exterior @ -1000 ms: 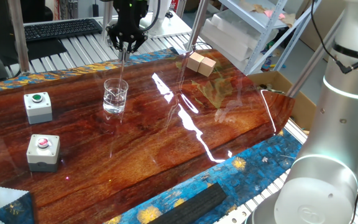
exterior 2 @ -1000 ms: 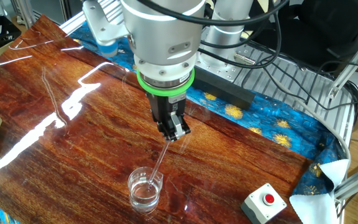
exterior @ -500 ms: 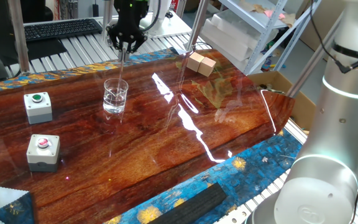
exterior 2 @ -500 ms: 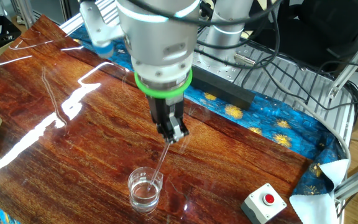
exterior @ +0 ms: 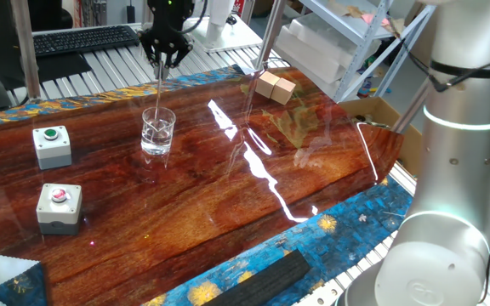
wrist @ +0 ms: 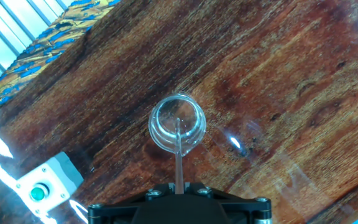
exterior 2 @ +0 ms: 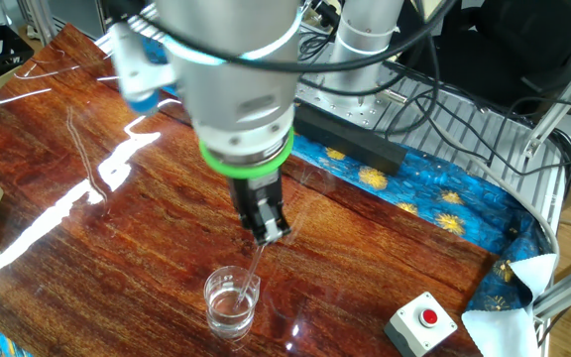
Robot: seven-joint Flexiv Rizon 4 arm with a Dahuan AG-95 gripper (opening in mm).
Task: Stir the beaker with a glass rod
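Beaker [exterior 2: 232, 300] stands upright on the glossy wooden counter [exterior 2: 87, 248] with the glass rod [exterior 2: 249, 275] slanting down into it from the tool [exterior 2: 269, 234] clenched on its upper end; stirring step in hand, next calls for small circles clear of the wall.

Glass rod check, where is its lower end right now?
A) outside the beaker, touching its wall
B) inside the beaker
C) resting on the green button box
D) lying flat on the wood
B: the glass rod runs down from the shut claw and ends inside the rim of the beaker.
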